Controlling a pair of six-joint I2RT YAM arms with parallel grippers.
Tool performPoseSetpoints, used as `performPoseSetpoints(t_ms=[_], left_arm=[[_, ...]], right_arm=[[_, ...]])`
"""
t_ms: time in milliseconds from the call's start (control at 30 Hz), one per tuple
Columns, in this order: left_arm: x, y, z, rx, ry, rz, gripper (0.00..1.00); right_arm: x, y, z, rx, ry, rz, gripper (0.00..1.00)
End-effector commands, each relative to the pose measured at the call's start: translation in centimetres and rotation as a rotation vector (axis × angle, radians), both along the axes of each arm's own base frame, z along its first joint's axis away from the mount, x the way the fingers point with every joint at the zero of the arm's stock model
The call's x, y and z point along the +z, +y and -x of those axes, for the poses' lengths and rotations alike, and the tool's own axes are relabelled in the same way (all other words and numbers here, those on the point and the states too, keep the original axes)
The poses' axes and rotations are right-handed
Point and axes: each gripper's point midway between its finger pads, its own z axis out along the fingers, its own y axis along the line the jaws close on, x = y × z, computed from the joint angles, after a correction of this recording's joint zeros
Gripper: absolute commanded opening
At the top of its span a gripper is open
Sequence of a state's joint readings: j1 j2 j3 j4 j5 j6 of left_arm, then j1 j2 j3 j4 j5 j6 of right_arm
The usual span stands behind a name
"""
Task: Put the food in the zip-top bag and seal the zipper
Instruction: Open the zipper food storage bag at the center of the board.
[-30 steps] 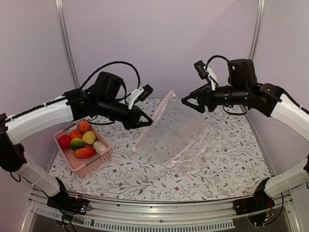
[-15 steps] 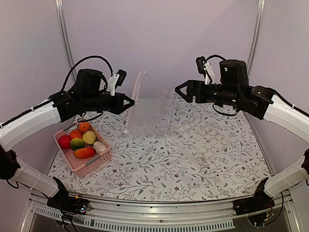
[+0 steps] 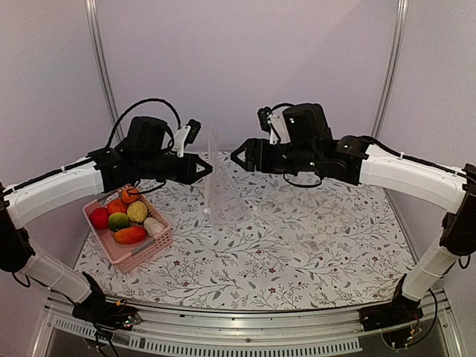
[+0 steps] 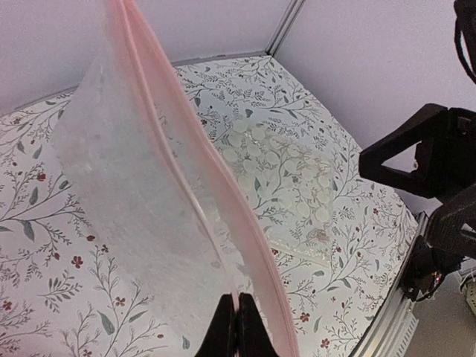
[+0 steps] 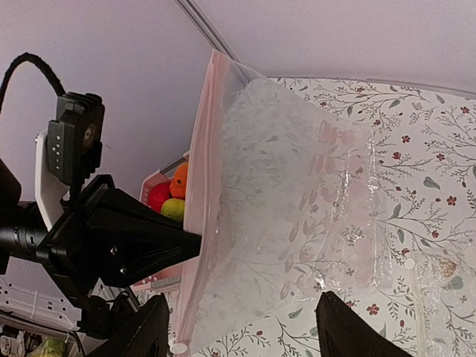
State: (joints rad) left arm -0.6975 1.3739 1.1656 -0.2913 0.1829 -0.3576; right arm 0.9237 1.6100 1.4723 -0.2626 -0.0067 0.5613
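The left gripper point(image 3: 201, 167) is pressed together on the zipper point(image 4: 196, 149), pinching this pinkish strip between its 2 fingers point(image 4: 236, 329). The zip-top bag point(image 3: 223, 195) hangs from that pinch, upright and edge-on, with its lower part trailing down onto the flowered table point(image 3: 297, 260) beyond and to the right of the fingertips. The right gripper point(image 3: 236, 155) faces the left one from the bag's other side, jaws spread with nothing pinched; it sits just beside the rim, and whether it touches the film cannot be told. The food point(image 3: 125, 217) lies piled in the pink basket point(image 3: 145, 256), below and behind the left gripper, well apart from the right one
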Motion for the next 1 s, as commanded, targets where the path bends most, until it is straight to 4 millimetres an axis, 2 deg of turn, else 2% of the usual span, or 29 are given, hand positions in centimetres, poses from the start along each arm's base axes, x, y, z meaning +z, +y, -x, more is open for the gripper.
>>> performPoseSetpoints(t_ms=[0, 567, 800, 967], left_arm=[[-1.1, -0.8, 0.1, -0.020, 0.029, 0.011, 0.00], [-2.0, -1.8, 0.6, -0.057, 0.061, 0.015, 0.00], [-2.3, -2.1, 0.8, -0.064, 0.070, 0.012, 0.00], [-2.2, -2.2, 0.9, -0.067, 0.068, 0.013, 0.00]], right_arm=[[1.0, 2.3, 0.2, 0.029, 0.024, -0.063, 0.66], [-2.8, 5.5, -0.3, 0.066, 0.092, -0.021, 0.40], [-3.5, 5.9, -0.4, 0.071, 0.103, -0.010, 0.38], [-4.5, 5.4, -1.1, 0.015, 0.103, 0.026, 0.33]])
